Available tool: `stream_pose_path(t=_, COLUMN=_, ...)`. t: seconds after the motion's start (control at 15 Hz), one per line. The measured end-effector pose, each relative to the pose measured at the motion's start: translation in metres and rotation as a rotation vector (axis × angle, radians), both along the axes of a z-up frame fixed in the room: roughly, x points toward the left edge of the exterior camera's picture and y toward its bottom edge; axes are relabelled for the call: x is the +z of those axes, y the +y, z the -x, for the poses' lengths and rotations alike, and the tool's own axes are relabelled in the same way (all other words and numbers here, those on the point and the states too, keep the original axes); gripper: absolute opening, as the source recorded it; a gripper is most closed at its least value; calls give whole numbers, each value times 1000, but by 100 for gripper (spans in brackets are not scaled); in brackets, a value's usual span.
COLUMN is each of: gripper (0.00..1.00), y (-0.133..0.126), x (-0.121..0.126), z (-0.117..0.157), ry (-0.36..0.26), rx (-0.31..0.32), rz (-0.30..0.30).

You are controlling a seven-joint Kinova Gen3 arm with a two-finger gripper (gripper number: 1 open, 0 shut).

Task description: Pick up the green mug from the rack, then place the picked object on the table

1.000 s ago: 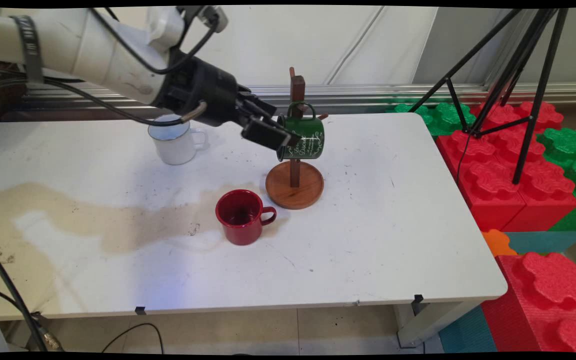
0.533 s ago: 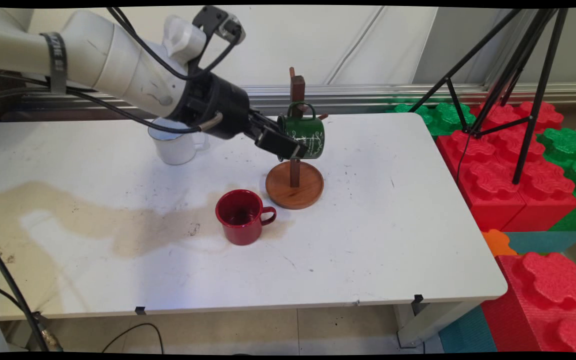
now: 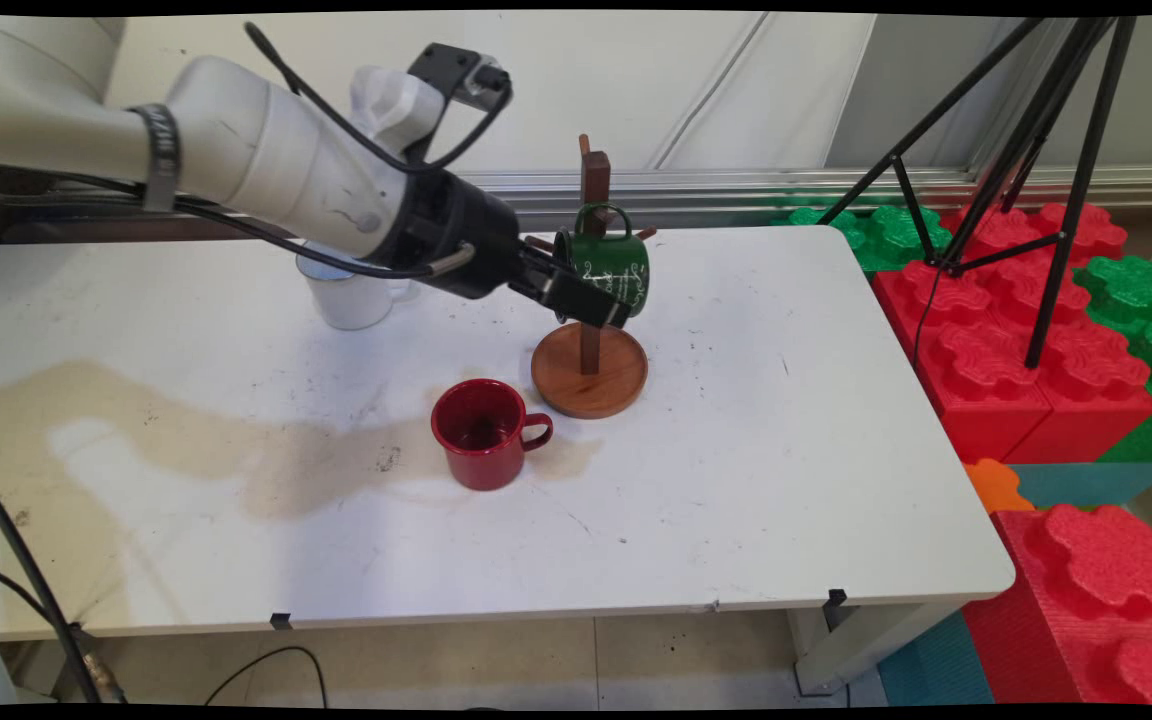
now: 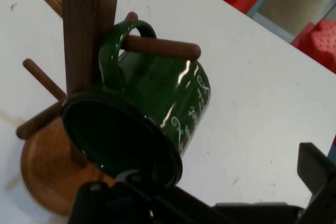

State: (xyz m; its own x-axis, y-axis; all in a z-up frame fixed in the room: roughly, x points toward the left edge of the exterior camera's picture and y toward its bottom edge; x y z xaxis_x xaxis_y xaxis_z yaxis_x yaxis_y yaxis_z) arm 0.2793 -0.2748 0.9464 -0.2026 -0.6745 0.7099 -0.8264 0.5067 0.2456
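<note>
White table (image 3: 736, 480) | pincer (image 3: 591, 300) spread around green mug (image 3: 608, 272) rim, mug on rack peg (image 4: 163, 48)

A white counter (image 3: 736, 480) carried a broad tan shadow (image 3: 136, 440) across its left half. On it stood a wooden mug tree (image 3: 591, 340) on a round base, with a green mug (image 3: 608, 272) hung by its handle on one peg, mouth tipped down and leftward. A red mug (image 3: 481, 432) stood just in front of the base, handle to the right. A white mug (image 3: 346, 295) stood further back, partly hidden. Red and green foam blocks (image 3: 1036, 340) lay right of the counter, seemingly on the floor, under a black tripod (image 3: 1016, 130).
</note>
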Motion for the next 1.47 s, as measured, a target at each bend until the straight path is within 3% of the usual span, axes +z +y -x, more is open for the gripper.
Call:
stream_pose_path(t=0.73, gripper=100, y=-23, x=-26, z=28, ry=55, rx=65, rz=-26)
stream_pose_path(t=0.8, gripper=0, y=-23, x=-27, z=29, ry=55, rx=69, rz=-23)
stream_pose_path(t=1.47, gripper=0, y=-10, x=-29, z=22, ry=18, rx=62, rz=22)
